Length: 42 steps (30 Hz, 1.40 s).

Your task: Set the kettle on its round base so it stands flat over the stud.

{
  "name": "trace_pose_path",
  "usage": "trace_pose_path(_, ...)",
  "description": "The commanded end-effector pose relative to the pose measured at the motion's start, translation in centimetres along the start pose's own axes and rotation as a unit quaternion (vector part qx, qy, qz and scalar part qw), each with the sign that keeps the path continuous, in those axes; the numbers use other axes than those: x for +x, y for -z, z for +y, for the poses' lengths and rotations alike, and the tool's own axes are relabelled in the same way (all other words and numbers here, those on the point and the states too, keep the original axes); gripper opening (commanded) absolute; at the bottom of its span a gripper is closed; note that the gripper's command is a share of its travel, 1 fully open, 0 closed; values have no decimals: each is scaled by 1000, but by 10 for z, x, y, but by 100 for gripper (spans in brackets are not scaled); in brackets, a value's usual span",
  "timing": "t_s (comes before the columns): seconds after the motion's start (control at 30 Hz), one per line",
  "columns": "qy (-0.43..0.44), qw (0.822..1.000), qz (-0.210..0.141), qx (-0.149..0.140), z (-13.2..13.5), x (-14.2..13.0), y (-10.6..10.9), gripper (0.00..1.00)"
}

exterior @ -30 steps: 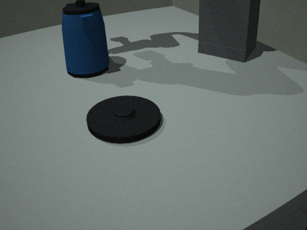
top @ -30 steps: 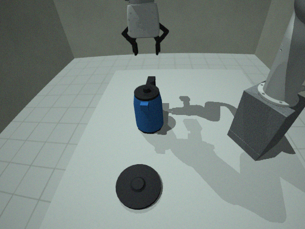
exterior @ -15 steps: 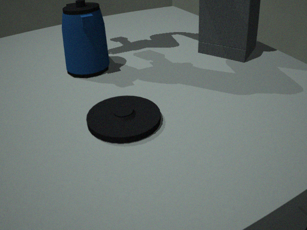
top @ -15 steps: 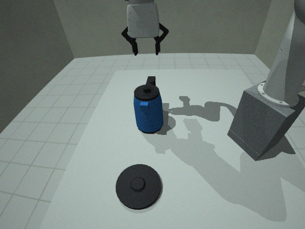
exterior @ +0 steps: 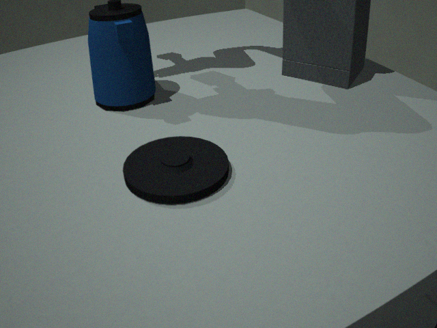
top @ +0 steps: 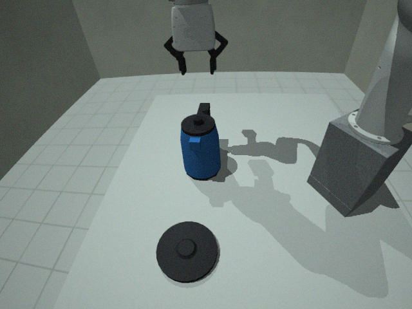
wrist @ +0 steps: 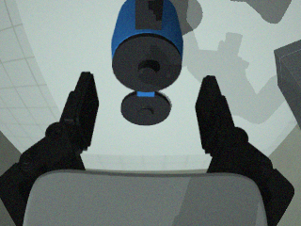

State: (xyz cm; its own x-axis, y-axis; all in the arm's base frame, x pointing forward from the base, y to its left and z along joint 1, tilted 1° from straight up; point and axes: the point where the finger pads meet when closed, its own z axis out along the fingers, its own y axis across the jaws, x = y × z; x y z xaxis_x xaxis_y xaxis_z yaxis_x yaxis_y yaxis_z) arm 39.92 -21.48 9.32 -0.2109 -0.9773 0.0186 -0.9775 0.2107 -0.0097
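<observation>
The hand [top: 197, 70] hangs high in the air, past the far side of the kettle [top: 200, 152]. Its two black fingers are spread wide apart. Nothing is between them and they touch nothing.

The blue kettle stands upright on the white desk [top: 286, 259]. It has a black lid [top: 198, 125] with a small knob [top: 198, 121] on top. Its black handle [top: 203, 108] sticks out on the side away from the top camera. A little light blue spout [top: 194, 141] points the other way, toward the base [top: 187, 252].

The round black base lies flat on the desk, well apart from the kettle. Its stud [exterior: 175, 160] points up in the middle.

The arm stands on a grey block [top: 349, 172] at one side of the desk.

I can see no words or labels on anything
</observation>
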Motion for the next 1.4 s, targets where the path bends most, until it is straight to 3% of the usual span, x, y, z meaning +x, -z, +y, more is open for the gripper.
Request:
trace_pose_path(0.0, 0, 1000, 1, 2, -1, 0, 2, 81)
trace_pose_path(0.6, 0, 1000, 1, 2, -1, 0, -9, 81)
trace_pose_path(0.87, 0, 1000, 1, 2, -2, 0, -29, 81)
trace_pose_path(1.37, 0, 1000, 1, 2, -2, 1, -99, 81)
